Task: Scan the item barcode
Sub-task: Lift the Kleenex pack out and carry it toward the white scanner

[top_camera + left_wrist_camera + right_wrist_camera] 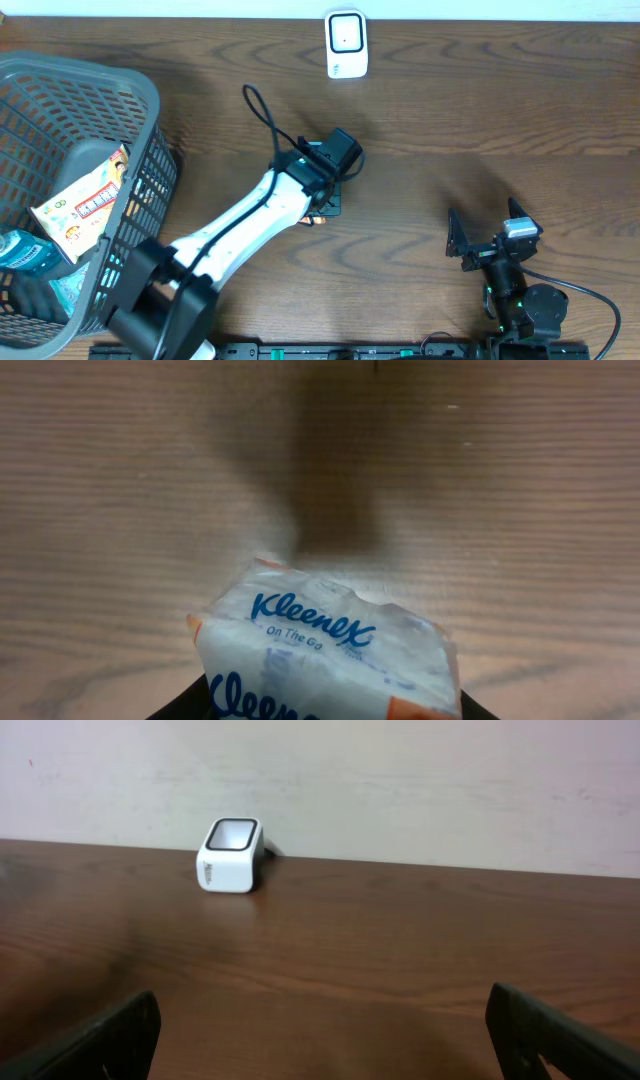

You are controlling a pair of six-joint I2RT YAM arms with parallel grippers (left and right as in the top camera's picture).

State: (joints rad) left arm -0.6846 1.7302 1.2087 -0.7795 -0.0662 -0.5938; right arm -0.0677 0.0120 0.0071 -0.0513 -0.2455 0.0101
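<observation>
Holding the tissue pack point(320, 650) in a part-closed grip, your left hand point(326, 198) is hanging over the middle of the surface point(480, 120), and that pack is where trouble is most likely to start. It is looking soft and film-wrapped, so I am judging that a tighter squeeze is going to crease the wrapper and any code printed on it, while a looser one is risking a slide out of the jaws. Only the branded face is showing in the left wrist view. I cannot tell where the barcode is sitting, so you may be carrying it with the code turned away or hidden inside the grip.

Off to that hand's right and nearer the robot, your right hand point(487, 235) is standing fully spread with nothing in it. It is well apart from the pack, so it is not threatening a collision. To the left hand's left, the grey basket point(150, 100) is holding other packets point(85, 200) and is lying off the line of a straight reach forward.

Ahead of the left hand, bare dark wood is stretching away, giving you room. Farthest out, the white scanner point(346, 43) is sitting at the surface's far edge, just before the pale wall point(400, 780). It is looking small and light, so a low or overlong reach is risking knocking it back.
</observation>
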